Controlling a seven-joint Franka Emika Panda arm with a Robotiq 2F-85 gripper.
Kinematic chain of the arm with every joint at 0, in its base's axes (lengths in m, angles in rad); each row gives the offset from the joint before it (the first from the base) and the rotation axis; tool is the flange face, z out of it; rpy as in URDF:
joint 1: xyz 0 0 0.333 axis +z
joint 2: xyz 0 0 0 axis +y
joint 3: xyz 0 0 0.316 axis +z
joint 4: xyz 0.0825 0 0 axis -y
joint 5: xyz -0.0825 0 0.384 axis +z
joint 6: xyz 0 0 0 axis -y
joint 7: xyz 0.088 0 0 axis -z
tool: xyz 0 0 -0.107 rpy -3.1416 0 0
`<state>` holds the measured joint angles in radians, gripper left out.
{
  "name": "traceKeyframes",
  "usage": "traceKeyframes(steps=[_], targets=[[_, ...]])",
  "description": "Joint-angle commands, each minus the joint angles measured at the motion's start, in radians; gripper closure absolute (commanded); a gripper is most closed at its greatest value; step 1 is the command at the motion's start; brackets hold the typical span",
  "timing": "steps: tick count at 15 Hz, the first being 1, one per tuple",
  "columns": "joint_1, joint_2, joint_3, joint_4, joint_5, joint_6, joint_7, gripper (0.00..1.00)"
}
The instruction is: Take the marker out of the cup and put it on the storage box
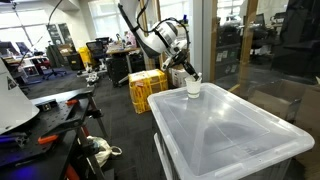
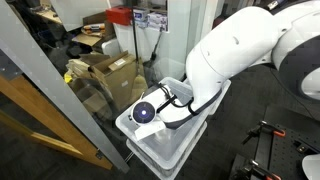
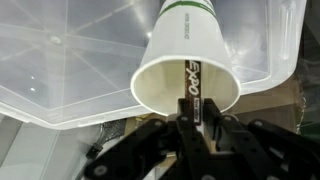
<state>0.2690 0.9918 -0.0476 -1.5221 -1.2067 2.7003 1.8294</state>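
The white cup [image 3: 190, 45] with a green stripe stands on the clear ridged lid of the storage box [image 3: 70, 70]; it also shows at the lid's far corner in an exterior view [image 1: 193, 88]. The dark marker [image 3: 187, 82], printed EXPO, stands inside the cup with its top end poking out. My gripper [image 3: 188, 118] is right over the cup's mouth and its fingers are shut on the marker's top end. In an exterior view the gripper [image 1: 190, 71] sits just above the cup. The storage box [image 1: 225, 130] fills the foreground; in an exterior view [image 2: 160, 150] the arm hides the cup.
Yellow crates [image 1: 146, 90] stand on the floor behind the box. A glass partition [image 2: 60, 100] and cardboard boxes [image 2: 110, 75] lie to one side. A workbench with tools [image 1: 40, 125] is beside the box.
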Motion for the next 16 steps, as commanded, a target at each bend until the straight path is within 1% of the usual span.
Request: traceKeyframes(steps=[1,4,7,12,16], targets=[[0.03,-0.081,-0.03,-0.085,-0.011,-0.003,0.067,0.95],[0.033,-0.124,-0.03,-0.129,-0.027,-0.013,0.101,0.95],[0.054,-0.181,-0.05,-0.187,-0.062,-0.029,0.16,0.95],[0.101,-0.305,-0.103,-0.304,-0.152,-0.073,0.302,0.95],[0.128,-0.392,-0.134,-0.377,-0.193,-0.132,0.416,0.95]])
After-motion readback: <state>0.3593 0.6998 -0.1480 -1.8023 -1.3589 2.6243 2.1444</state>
